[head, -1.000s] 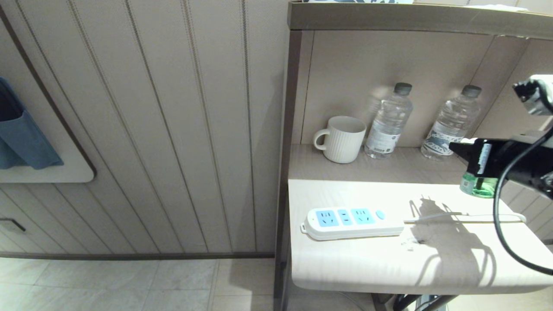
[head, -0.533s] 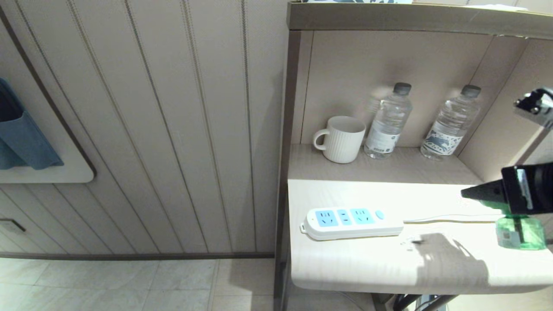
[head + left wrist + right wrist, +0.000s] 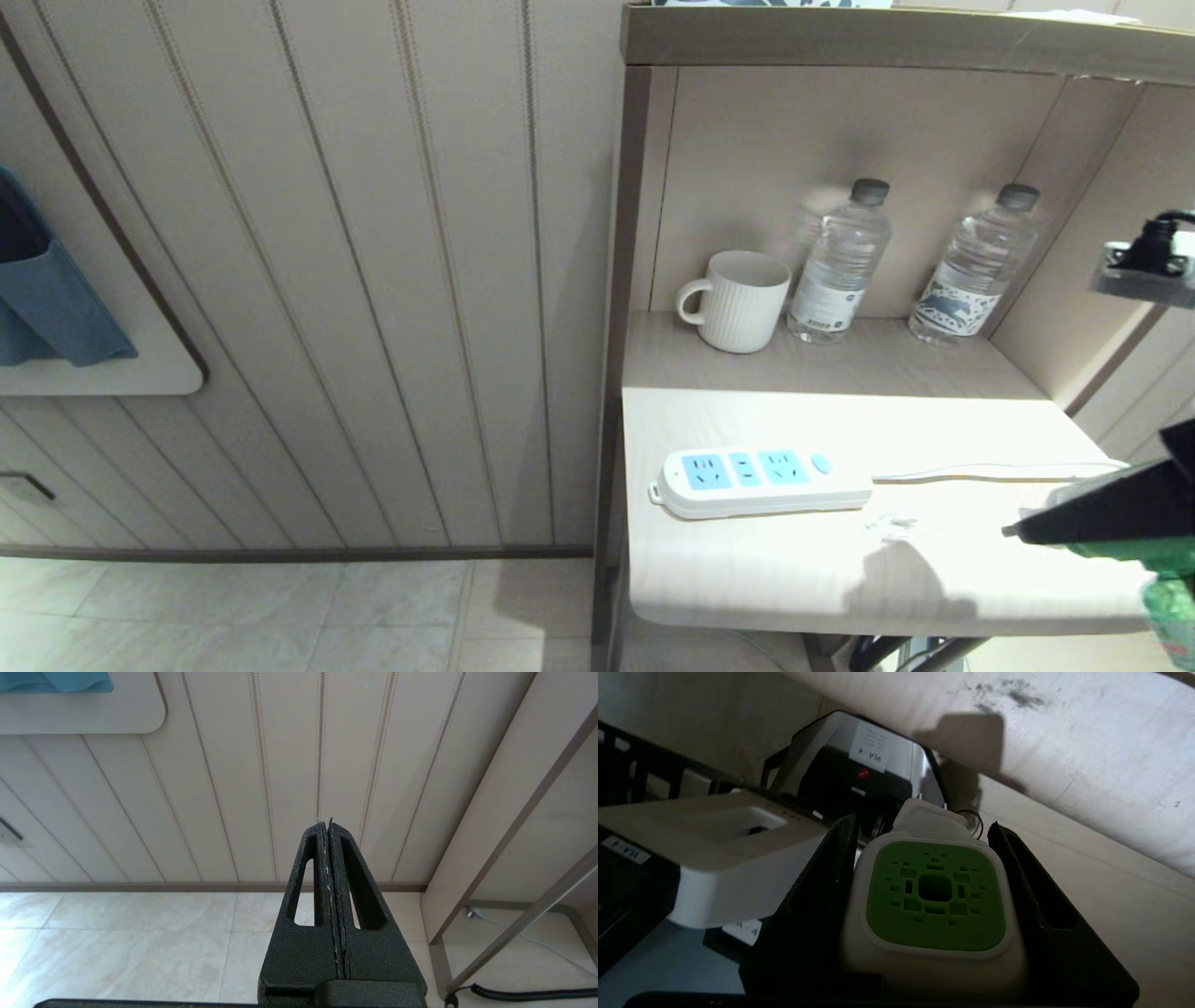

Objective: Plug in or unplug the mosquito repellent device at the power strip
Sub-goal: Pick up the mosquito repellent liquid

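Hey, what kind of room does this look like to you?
Probably a hotel room or bedroom: a padded wall panel, a bedside shelf with a mug and two water bottles, and a power strip.

A small white sticker (image 3: 870,753) on the grey-and-black machine body (image 3: 859,772) in the right wrist view carries characters that look like "VLA-4", seen upside down, with finer print beside them too small to read. The two water bottles (image 3: 837,263) on the shelf bear labels, one white with tiny print and a barcode, one with a blue pattern, neither legible.
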